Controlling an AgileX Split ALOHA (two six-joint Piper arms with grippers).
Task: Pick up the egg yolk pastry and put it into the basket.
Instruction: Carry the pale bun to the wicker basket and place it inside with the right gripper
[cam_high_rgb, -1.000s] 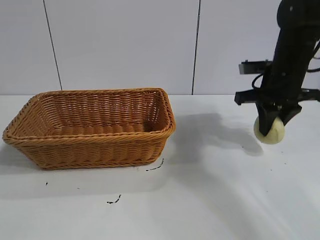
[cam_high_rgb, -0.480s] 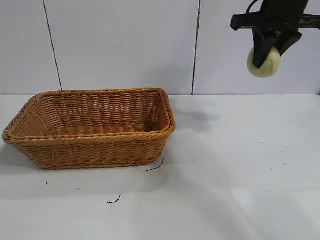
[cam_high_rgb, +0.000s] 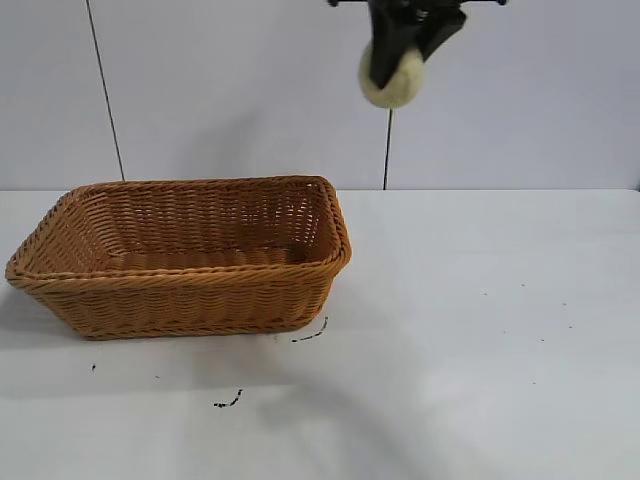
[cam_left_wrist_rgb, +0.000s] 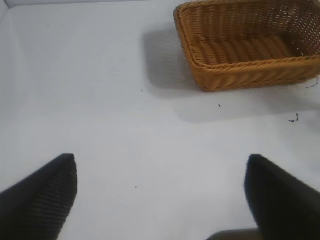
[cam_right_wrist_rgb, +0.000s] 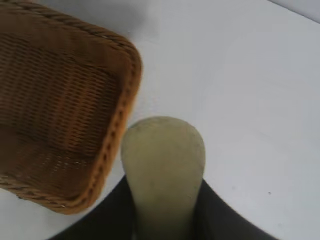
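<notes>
We found no readable text, labels, brands, numbers or signs anywhere: none on the basket (cam_high_rgb: 190, 255), the table (cam_high_rgb: 480, 350) or the wall (cam_high_rgb: 250, 90).

Exterior view: you look level across white table (cam_high_rgb: 480, 340) toward panelled wall (cam_high_rgb: 240, 90), mid distance; basket (cam_high_rgb: 185, 255) left of centre, right gripper (cam_high_rgb: 402, 50) at top edge.

Left wrist view: you look down and forward over table from well above its surface, between own left gripper (cam_left_wrist_rgb: 160, 195) fingers; basket far off.

Right wrist view: you look steeply down from high, close on egg yolk pastry (cam_right_wrist_rgb: 162, 165); basket end below.

Shared by all three views: basket, table.
</notes>
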